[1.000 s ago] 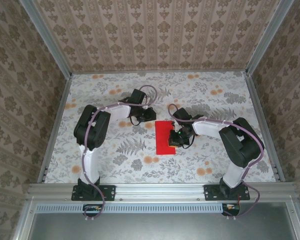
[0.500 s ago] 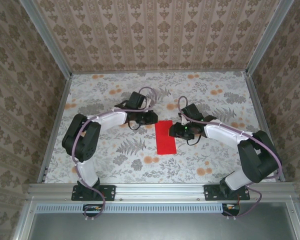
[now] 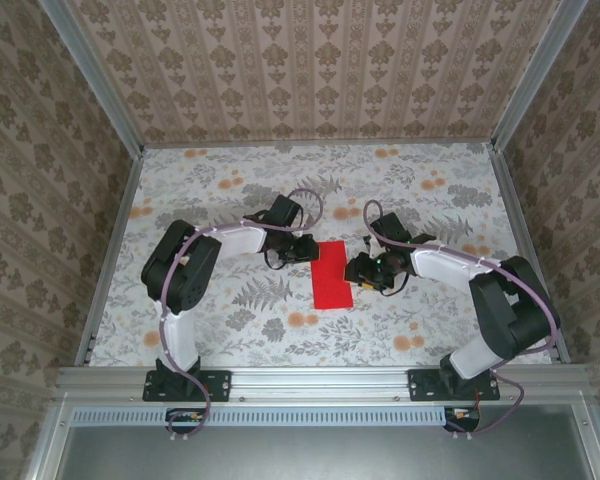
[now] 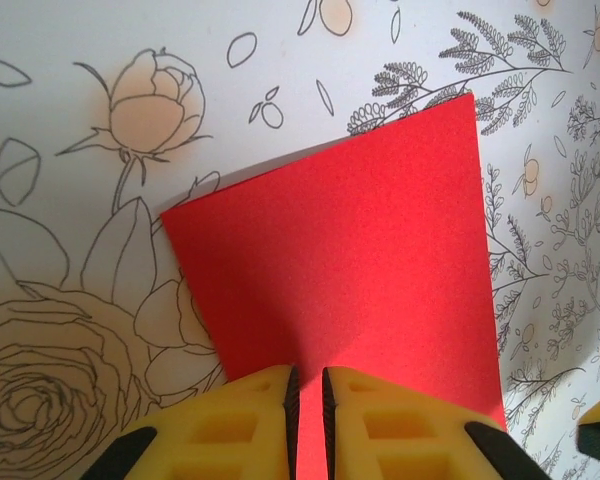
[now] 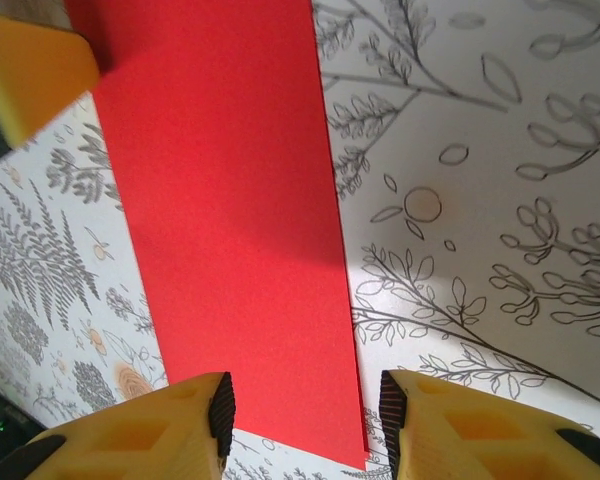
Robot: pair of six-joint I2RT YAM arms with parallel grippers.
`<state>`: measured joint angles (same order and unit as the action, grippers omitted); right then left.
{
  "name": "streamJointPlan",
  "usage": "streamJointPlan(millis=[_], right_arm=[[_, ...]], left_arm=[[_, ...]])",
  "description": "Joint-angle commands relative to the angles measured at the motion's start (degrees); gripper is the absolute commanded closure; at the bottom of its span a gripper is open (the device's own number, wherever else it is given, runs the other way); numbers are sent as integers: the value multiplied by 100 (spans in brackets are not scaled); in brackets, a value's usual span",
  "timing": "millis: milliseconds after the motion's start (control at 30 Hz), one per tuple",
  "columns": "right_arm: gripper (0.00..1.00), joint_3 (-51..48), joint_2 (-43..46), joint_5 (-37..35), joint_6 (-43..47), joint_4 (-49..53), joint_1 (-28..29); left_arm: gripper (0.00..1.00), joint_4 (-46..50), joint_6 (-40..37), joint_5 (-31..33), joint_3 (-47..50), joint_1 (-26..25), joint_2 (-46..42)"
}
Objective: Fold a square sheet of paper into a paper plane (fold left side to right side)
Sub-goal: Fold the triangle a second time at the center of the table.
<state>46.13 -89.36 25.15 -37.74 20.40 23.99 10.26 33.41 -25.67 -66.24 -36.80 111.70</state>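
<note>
Flower-and-fern printed tablecloth (image 3: 230, 300) covers the table, with patterned walls (image 3: 320, 70) on three sides. Near the table's middle, between the two arms, lies the square sheet of paper (image 3: 332, 275). It shows as a flat red rectangle, clearly longer than it is wide. From the top camera its long axis runs from 12 to 6 o'clock, with the short edges at the far and near ends and no pointed end to be seen.

The left gripper (image 3: 305, 248) sits at the sheet's 11 o'clock corner. In the left wrist view its yellow fingers (image 4: 240, 420) are pressed almost together, leaving a thin slit. The tips are over the left part of the sheet (image 4: 350, 260), near its far end. Whether they pinch the paper or just rest on it, I cannot tell.

The right gripper (image 3: 363, 272) is at the sheet's 3 o'clock edge. In the right wrist view its fingers (image 5: 460, 425) stand spread, holding nothing. The sheet's (image 5: 230, 200) near right corner lies in the gap between them, and the red strip runs off toward 11 o'clock.
</note>
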Motion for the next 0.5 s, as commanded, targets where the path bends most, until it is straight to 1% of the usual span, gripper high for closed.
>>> streamJointPlan(millis=[0, 267, 467], right_arm=[[55, -78, -193, 402, -120, 228, -10], [57, -60, -463, 673, -164, 206, -9], [57, -86, -573, 749, -182, 140, 12]], left_arm=[[83, 20, 69, 62, 84, -46, 50], [83, 2, 86, 90, 118, -91, 54], [83, -24, 96, 89, 128, -116, 76]])
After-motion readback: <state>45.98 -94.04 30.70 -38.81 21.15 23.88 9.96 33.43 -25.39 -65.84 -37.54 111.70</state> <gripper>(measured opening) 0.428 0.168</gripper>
